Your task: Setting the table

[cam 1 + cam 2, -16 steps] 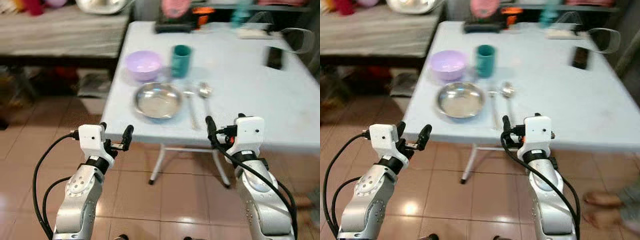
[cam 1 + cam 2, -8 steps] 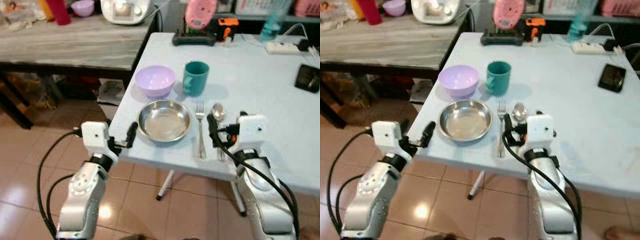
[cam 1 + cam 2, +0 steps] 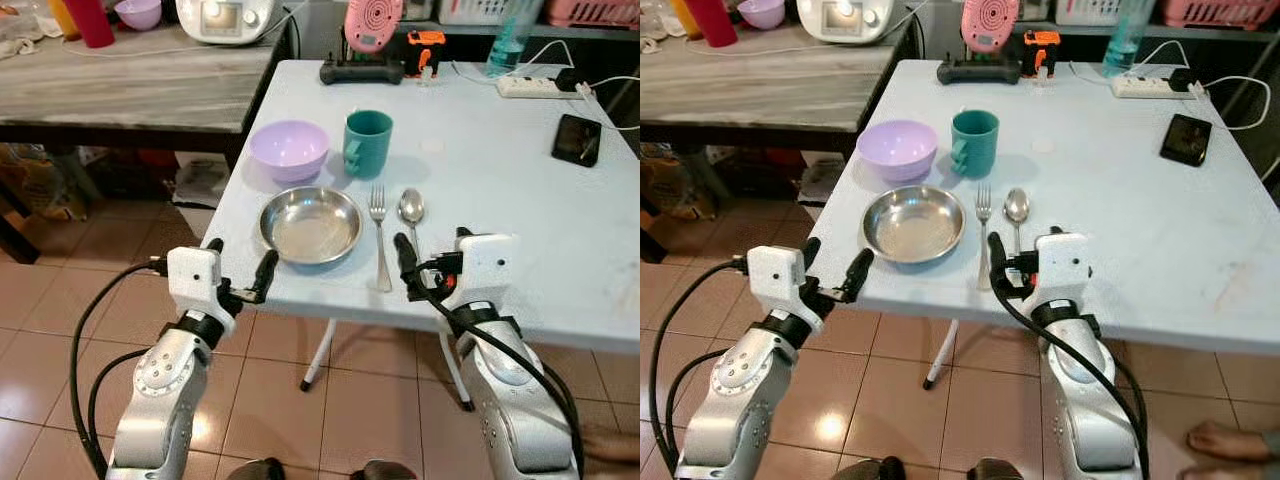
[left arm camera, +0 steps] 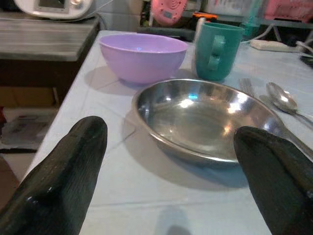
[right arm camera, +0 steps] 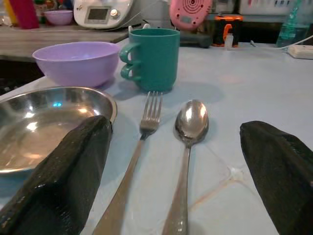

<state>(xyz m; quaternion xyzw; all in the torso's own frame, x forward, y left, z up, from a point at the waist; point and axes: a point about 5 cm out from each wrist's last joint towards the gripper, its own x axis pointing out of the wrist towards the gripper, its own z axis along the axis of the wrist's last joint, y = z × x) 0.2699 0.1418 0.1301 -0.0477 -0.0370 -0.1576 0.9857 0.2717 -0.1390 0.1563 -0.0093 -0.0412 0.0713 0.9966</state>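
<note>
1. My left gripper [image 3: 238, 270] hangs just inside the table's [image 3: 520, 190] near edge, by its near left corner; its fingers [image 4: 63, 181] are spread wide and hold nothing.
2. My right gripper [image 3: 430, 262] sits over the near edge of the table, at the handle ends of the cutlery; its fingers [image 5: 63, 181] are also spread wide and empty.
3. A steel plate [image 3: 311, 224] lies close to the near edge, toward the left side of the table.
4. A fork [image 3: 379, 235] lies just right of the plate, tines pointing to the far edge; a spoon [image 3: 412, 212] lies beside the fork, parallel, bowl toward the far edge.
5. A purple bowl [image 3: 288, 150] stands behind the plate near the left edge; a green mug [image 3: 367, 143] stands upright just right of it.
6. A phone [image 3: 576, 138] lies near the right edge; a power strip [image 3: 535, 87] lies at the far right corner.
7. A pink device [image 3: 366, 25] stands on a black base at the far edge.
</note>
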